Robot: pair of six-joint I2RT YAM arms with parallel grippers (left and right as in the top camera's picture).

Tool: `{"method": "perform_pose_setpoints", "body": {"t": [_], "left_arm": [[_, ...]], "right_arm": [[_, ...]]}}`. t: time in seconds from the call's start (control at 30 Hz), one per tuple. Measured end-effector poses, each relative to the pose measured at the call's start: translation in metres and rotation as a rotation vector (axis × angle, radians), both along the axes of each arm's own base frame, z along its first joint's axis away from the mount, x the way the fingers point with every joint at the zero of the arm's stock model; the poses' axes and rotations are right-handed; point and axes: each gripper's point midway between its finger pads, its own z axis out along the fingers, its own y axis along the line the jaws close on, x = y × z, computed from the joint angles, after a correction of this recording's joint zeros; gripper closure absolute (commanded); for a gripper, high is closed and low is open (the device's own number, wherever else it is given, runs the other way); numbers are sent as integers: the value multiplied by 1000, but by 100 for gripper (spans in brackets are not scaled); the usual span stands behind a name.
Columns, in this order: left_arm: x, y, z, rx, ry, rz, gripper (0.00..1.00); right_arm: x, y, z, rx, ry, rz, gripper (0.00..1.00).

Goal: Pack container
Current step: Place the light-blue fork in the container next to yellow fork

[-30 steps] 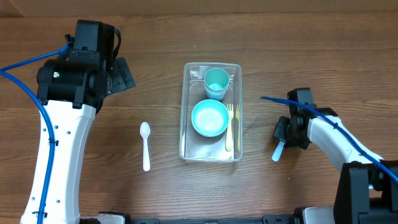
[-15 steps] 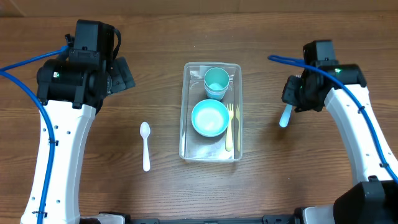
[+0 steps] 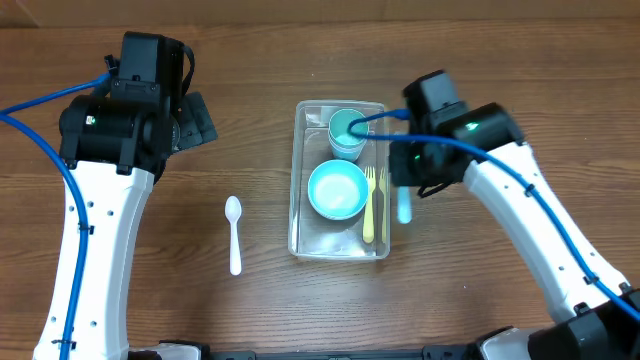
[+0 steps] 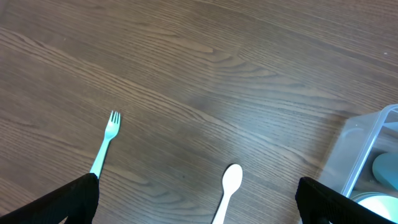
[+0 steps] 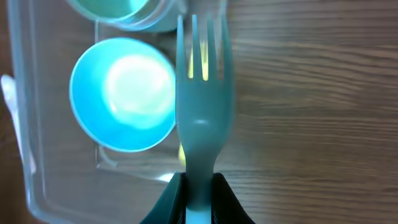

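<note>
right wrist | right end effector point(image 5: 199, 190) clamped on blue fork point(image 5: 200, 99) | left end effector point(image 4: 198, 202) wide, empty

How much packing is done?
Done: the light-blue bowl, teal cup and yellow fork sit in the clear plastic tub. In hand: the right gripper holds a pale-blue fork beside the tub. Left: the white spoon and another pale-blue fork lie on the table.

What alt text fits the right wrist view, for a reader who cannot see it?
The right hand grips a light-blue plastic fork by its handle, tines pointing to the top of the picture. Behind it, a clear container on a wooden table holds a light-blue bowl and a cup.
</note>
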Motion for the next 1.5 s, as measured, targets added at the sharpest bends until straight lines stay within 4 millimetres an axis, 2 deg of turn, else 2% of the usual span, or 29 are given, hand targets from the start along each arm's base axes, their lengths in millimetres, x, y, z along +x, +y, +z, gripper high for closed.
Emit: {"method": "perform_pose_setpoints", "body": {"t": [0.2, 0.33, 0.43, 0.6, 0.8, 1.23, 1.3, 1.37, 1.4, 1.5], "left_arm": [[0, 0, 0, 0, 0, 0, 0], [0, 0, 0, 0, 0, 0, 0], [0, 0, 0, 0, 0, 0, 0], [0, 0, 0, 0, 0, 0, 0], [0, 0, 0, 0, 0, 0, 0], [0, 0, 0, 0, 0, 0, 0], [0, 0, 0, 0, 0, 0, 0], [0, 0, 0, 0, 0, 0, 0], [0, 0, 0, 0, 0, 0, 0], [0, 0, 0, 0, 0, 0, 0]], "right_arm": [[-15, 33, 1, 2, -9, 91, 90], [-18, 44, 2, 0, -29, 100, 90], [-15, 45, -1, -1, -39, 91, 90], [-17, 42, -18, -13, -25, 81, 89], [-12, 42, -30, -15, -43, 57, 89], [-6, 35, -31, -41, -67, 5, 87], [-6, 35, -31, -43, -67, 3, 56], [-5, 33, -31, -43, -66, -7, 44], [-4, 30, -31, -44, -65, -13, 31], [-2, 27, -31, -45, -65, -25, 29]]}}
